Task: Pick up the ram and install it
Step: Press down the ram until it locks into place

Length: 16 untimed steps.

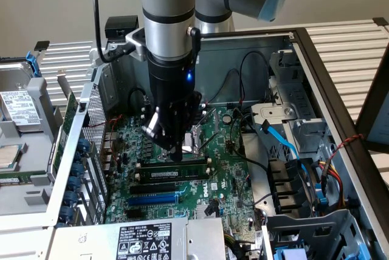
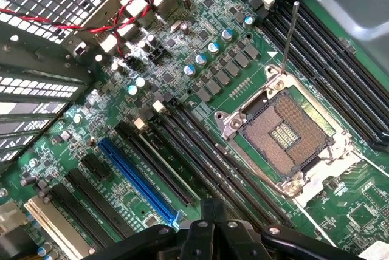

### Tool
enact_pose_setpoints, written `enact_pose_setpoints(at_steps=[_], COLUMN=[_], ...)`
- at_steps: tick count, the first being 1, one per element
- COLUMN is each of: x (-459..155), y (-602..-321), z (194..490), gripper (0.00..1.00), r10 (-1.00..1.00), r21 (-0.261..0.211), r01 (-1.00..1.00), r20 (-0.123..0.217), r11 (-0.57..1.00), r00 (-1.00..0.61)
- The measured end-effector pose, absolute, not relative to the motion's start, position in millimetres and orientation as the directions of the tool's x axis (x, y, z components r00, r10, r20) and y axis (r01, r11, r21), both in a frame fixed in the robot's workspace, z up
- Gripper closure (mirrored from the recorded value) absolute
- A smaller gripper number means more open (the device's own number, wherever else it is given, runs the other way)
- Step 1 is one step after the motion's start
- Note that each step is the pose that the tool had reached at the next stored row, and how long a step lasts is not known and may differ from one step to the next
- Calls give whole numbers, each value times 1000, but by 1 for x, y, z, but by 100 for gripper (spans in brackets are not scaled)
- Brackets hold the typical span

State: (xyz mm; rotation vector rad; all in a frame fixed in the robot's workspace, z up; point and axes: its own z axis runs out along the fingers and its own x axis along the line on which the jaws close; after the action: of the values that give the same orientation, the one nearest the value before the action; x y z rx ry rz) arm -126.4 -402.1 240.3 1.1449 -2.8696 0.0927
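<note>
My gripper hangs straight down inside the open computer case, its dark fingers closed together with nothing seen between them. Its tip sits at the row of long black memory slots on the green motherboard. Just in front of the tip, the ram, a long thin stick with a pale label, stands on edge in one of these slots. In the wrist view the gripper hovers low over the black slots; I cannot pick out the ram there.
The open CPU socket with its raised lever lies beside the slots. A blue slot runs parallel to them. A red-black wire crosses the rear grille. Blue cables, drive bays and the power supply crowd the case.
</note>
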Motion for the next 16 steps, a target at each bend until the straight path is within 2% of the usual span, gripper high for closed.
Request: enact_pose_setpoints(at_steps=[16], x=[-126], y=[-402], z=[240], gripper=[89], r10=[-523], r21=[-38], r01=[-526], r20=[68], r11=[850], r00=[-850])
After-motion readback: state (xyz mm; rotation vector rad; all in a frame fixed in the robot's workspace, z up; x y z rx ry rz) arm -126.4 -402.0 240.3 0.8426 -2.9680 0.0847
